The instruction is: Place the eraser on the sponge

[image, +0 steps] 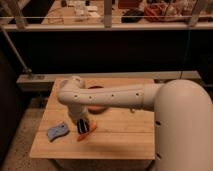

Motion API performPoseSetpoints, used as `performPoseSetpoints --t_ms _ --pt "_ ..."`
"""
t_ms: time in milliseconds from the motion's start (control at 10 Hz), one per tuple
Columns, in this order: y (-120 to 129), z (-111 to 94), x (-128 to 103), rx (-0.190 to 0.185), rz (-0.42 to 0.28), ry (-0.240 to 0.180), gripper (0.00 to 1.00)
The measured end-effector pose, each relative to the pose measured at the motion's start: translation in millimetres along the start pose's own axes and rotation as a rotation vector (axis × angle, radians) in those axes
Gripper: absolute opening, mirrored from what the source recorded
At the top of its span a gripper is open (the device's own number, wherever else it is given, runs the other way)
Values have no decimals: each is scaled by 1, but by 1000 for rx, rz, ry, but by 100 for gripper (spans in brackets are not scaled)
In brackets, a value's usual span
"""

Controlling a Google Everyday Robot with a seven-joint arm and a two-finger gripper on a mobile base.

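The blue-grey sponge (57, 131) lies flat near the front left of the wooden table (125, 137). My gripper (82, 126) hangs fingers-down just right of the sponge, low over the table. It is shut on the eraser (81, 127), a dark block that shows between the fingers. The eraser sits beside the sponge, not over it. An orange carrot (89, 132) lies directly right of the gripper, partly behind it.
My white arm (110, 97) spans the table from the right and hides much of its back half. A reddish-brown round object (98, 107) shows partly behind the arm. A ledge and railing run behind the table.
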Motion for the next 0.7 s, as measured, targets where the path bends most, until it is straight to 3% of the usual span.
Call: performPoseSetpoints --t_ms 700 --pt "-40 7 7 0 -67 15 0"
